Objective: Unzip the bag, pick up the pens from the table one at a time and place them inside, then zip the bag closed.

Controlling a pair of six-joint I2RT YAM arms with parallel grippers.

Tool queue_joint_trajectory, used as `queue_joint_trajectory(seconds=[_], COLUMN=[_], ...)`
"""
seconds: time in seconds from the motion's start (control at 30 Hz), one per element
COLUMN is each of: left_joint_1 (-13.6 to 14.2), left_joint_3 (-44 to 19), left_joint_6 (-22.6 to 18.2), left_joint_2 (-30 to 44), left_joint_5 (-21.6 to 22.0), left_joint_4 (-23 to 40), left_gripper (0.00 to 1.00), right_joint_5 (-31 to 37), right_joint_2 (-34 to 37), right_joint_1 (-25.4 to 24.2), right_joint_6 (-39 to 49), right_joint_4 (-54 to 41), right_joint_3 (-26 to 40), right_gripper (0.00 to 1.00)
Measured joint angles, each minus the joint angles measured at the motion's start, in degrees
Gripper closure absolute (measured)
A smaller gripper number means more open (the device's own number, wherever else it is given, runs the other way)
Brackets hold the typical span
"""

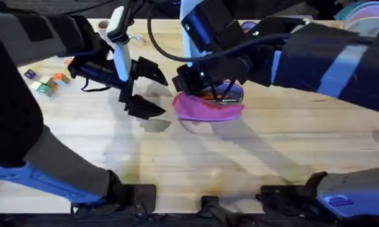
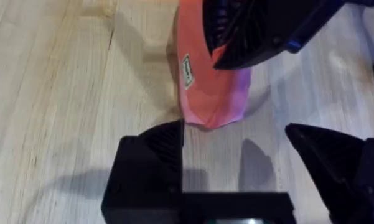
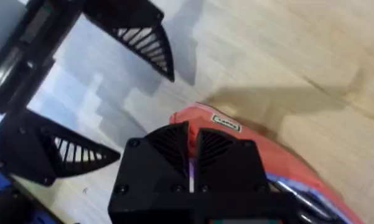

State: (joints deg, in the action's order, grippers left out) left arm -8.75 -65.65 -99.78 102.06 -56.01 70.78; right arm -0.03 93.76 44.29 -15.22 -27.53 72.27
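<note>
The pink bag lies on the table near the middle, gaping at its right part, where purple lining and orange pens show inside. My right gripper sits on the bag's left end. In the right wrist view its fingers are pressed together over the bag; what they pinch is hidden. My left gripper hovers open just left of the bag, apart from it. The left wrist view shows that gripper straddling bare wood before the bag's tip, with the right gripper above.
Small coloured blocks lie at the table's far left. Stacked plates stand at the back right corner. The wood in front of the bag is bare down to the arm bases.
</note>
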Motion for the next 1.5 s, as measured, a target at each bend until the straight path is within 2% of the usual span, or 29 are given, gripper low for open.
queue_joint_trajectory(seconds=[0.33, 0.63, 0.93, 0.97, 1.0, 1.2, 1.27, 1.5], left_joint_1=[3.2, 4.6, 7.4, 7.8, 8.0, 8.4, 8.5, 8.5], left_joint_3=[0.0, 0.0, 0.0, 0.0, 0.0, 0.0, 0.0, 0.0], left_joint_6=[0.8, 1.0, 1.2, 1.4, 1.3, 1.3, 1.3, 1.3], left_joint_2=[0.5, 9.5, 10.4, 10.4, 10.4, 10.4, 10.4, 10.4], left_joint_5=[-2.5, -9.5, -13.8, -13.9, -13.9, -13.8, -13.8, -13.9], left_joint_4=[-1.5, -5.6, -7.9, -8.0, -8.2, -9.1, -9.1, -9.2], left_gripper=[0.007, 0.006, 0.008, 0.044, 0.127, 0.890, 0.951, 0.957], right_joint_5=[2.2, 2.2, 2.2, 2.2, 2.2, 2.2, 2.2, 5.1], right_joint_2=[0.0, 0.0, 0.0, 0.0, 0.0, 0.0, 0.0, 0.0], right_joint_1=[0.0, 0.0, 0.0, 0.0, 0.0, 0.0, 0.0, 0.1], right_joint_6=[-0.2, -0.2, -0.3, -0.2, -0.2, -0.3, -0.3, -0.7], right_joint_4=[1.3, 1.4, 1.4, 1.4, 1.4, 1.4, 1.4, 0.8], right_joint_3=[0.0, 0.0, 0.0, 0.0, 0.0, 0.0, 0.0, 0.0], right_gripper=[0.967, 0.967, 0.967, 0.967, 0.967, 0.967, 0.967, 0.967])
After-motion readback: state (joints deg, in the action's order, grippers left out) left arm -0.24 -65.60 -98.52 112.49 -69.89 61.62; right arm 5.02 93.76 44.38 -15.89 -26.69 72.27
